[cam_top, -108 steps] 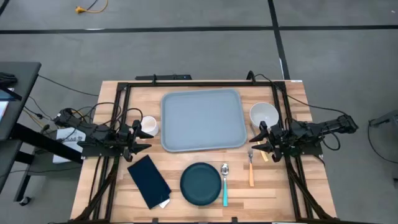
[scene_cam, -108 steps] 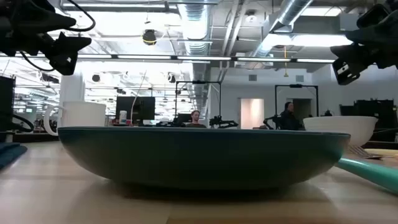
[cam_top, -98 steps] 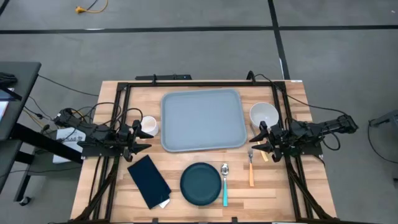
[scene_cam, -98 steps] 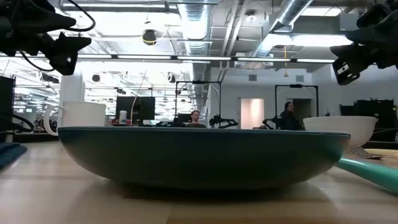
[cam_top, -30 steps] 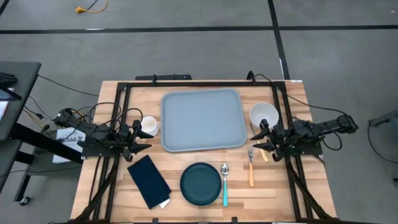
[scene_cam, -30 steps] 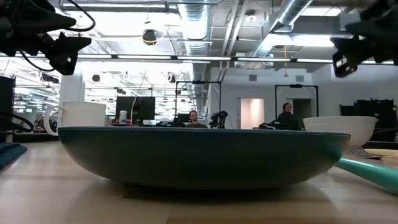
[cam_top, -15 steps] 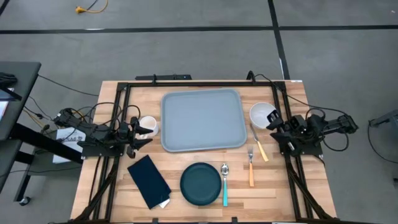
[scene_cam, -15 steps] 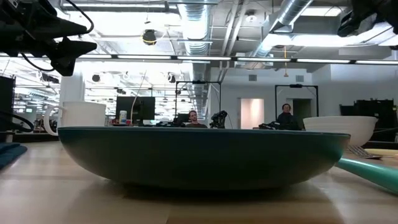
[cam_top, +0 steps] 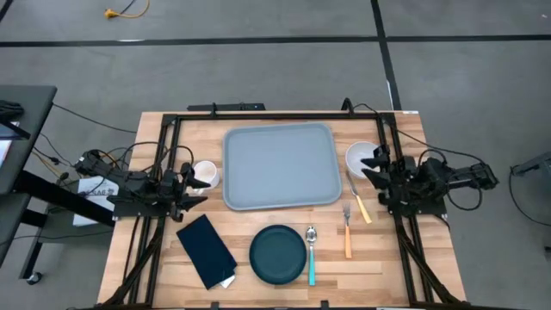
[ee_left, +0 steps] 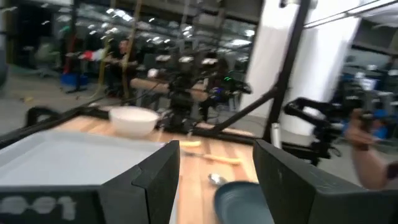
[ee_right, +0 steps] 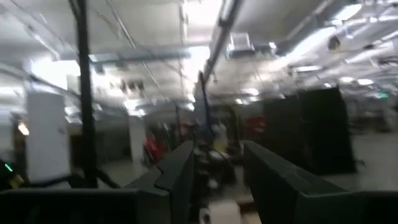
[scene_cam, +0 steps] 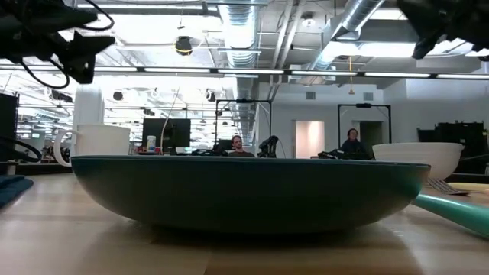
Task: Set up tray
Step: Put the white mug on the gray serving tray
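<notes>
The light grey-blue tray (cam_top: 280, 165) lies flat at the table's far middle; its surface also shows in the left wrist view (ee_left: 62, 158). My left gripper (cam_top: 193, 191) (ee_left: 217, 180) hovers open by the tray's left edge, just near of a white mug (cam_top: 205, 174). My right gripper (cam_top: 373, 166) (ee_right: 217, 186) is open, raised and tipped upward over the right side of a white bowl (cam_top: 360, 158). Neither gripper touches anything. A dark round plate (cam_top: 278, 254) (scene_cam: 244, 191) rests on the table near of the tray.
A dark navy napkin (cam_top: 207, 251) lies left of the plate. A spoon with a teal handle (cam_top: 311, 256), a fork (cam_top: 347, 230) and a knife (cam_top: 358, 198) lie right of the plate. A black frame (cam_top: 258, 116) borders the table. People sit in the room beyond.
My right gripper has risen and swung toward the far edge, from beside the fork and knife to over the bowl, tipping upward. My left gripper has lifted slightly. Nothing on the table has moved.
</notes>
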Robot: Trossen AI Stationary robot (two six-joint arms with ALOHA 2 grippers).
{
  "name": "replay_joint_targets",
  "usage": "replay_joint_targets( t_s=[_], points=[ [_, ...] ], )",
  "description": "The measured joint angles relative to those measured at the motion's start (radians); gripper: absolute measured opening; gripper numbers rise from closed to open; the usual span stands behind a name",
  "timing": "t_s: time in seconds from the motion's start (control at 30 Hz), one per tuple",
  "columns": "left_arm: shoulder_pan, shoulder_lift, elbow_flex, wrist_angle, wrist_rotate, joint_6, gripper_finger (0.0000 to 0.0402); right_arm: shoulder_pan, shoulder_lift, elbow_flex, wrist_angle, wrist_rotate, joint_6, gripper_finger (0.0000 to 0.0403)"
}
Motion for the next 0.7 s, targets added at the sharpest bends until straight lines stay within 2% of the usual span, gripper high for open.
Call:
replay_joint_targets(
  t_s=[0.17, 0.3, 0.47, 0.7],
  points=[
    [0.0, 0.0, 0.008, 0.064, 0.009, 0.085, 0.0193, -0.067, 0.06, 0.116, -0.28, 0.039, 0.065, 0.0135],
    [0.0, -0.001, 0.042, 0.05, 0.009, 0.139, 0.0193, -0.127, 0.171, 0.217, -0.484, 0.131, 0.145, 0.0135],
    [0.0, 0.001, 0.065, 0.028, -0.02, 0.181, 0.0193, -0.205, 0.324, 0.359, -0.717, 0.139, 0.234, 0.0135],
    [0.0, 0.041, 0.087, -0.034, -0.174, 0.152, 0.0193, -0.279, 0.484, 0.443, -0.776, 0.139, 0.196, 0.0133]
  ],
)
